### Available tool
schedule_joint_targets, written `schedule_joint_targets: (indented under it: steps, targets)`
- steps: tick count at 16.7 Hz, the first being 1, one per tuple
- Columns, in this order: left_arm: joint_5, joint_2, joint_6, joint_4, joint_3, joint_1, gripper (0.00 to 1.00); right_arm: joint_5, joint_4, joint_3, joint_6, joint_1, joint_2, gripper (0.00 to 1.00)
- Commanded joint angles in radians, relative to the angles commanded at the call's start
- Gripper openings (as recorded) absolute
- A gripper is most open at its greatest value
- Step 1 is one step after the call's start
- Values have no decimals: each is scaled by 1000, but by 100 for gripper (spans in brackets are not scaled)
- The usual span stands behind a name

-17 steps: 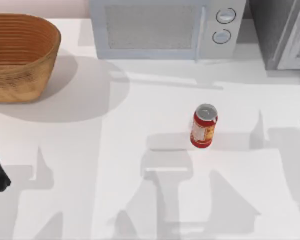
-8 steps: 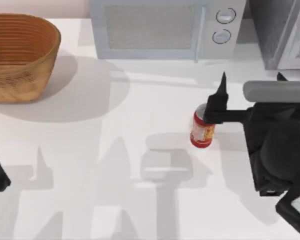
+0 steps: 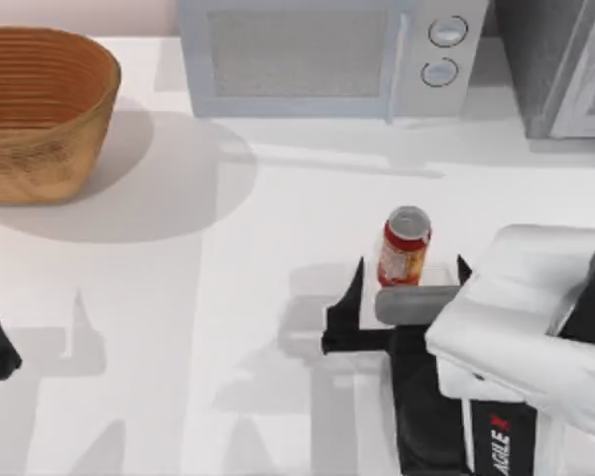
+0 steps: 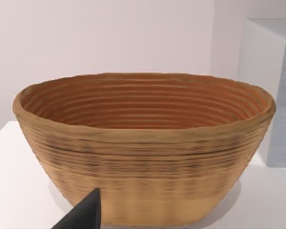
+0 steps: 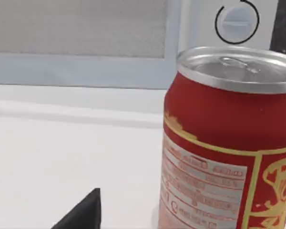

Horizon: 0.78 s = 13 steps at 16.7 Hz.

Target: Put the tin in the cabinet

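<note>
Woven brown basket [image 3: 35, 109] on the white table [image 3: 228, 297] at the far left, oval, ribbed inside, empty as seen from the left wrist view [image 4: 143, 143], casting a broad shadow toward the middle. Light grey microwave [image 3: 327, 55] along the back edge, just right of the basket, with a mesh-patterned door and two round knobs [image 3: 443, 50] stacked one above the other on its right panel. One knob [image 5: 237, 21] and the microwave's door [image 5: 81, 28] also in the right wrist view.
</note>
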<state>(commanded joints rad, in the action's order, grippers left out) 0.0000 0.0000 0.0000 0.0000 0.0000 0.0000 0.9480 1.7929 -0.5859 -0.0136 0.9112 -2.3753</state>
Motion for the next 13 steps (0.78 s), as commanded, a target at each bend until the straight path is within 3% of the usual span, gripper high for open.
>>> schedule_joint_targets:
  steps: [8, 9, 13]
  targets:
    - [0, 0, 0, 0, 0, 0, 100, 40, 69, -21, 2, 38, -98, 100]
    - [0, 0, 0, 0, 0, 0, 100, -9, -4, -84, -49, 28, -156, 100]
    - [0, 0, 0, 0, 0, 0, 100, -5, 0, -108, -17, -5, -133, 100]
